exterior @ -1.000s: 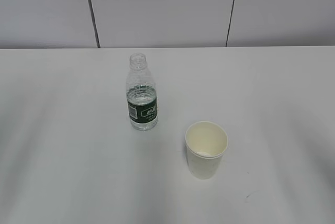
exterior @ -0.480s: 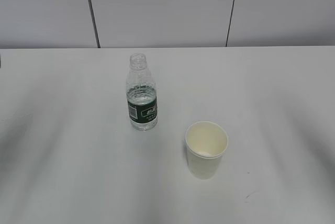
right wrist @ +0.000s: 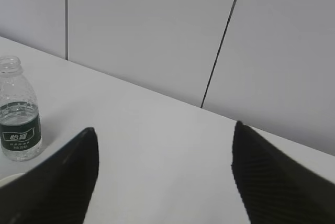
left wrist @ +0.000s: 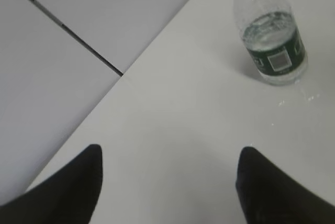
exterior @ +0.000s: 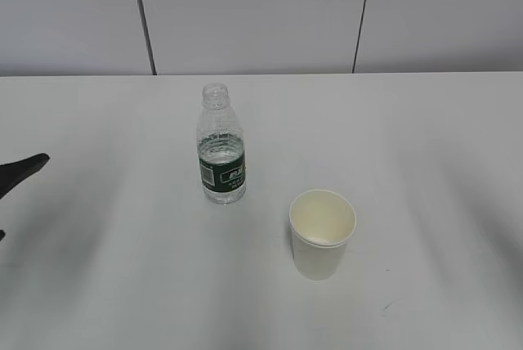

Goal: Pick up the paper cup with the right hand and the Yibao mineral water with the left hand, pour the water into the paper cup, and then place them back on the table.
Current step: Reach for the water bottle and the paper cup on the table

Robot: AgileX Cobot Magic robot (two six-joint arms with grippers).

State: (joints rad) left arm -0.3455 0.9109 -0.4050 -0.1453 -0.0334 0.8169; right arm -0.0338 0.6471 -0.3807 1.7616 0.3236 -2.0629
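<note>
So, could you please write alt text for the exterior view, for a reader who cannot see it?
A capless Yibao mineral water bottle stands upright on a white table, with an empty paper cup apart from it, nearer the camera and to its right. The left hand's dark tip shows at the left edge, touching nothing.

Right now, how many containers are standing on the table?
2. The Yibao mineral water stands upright mid-table; the paper cup stands nearer the camera, to its right and apart from it. None seems hidden.
</note>
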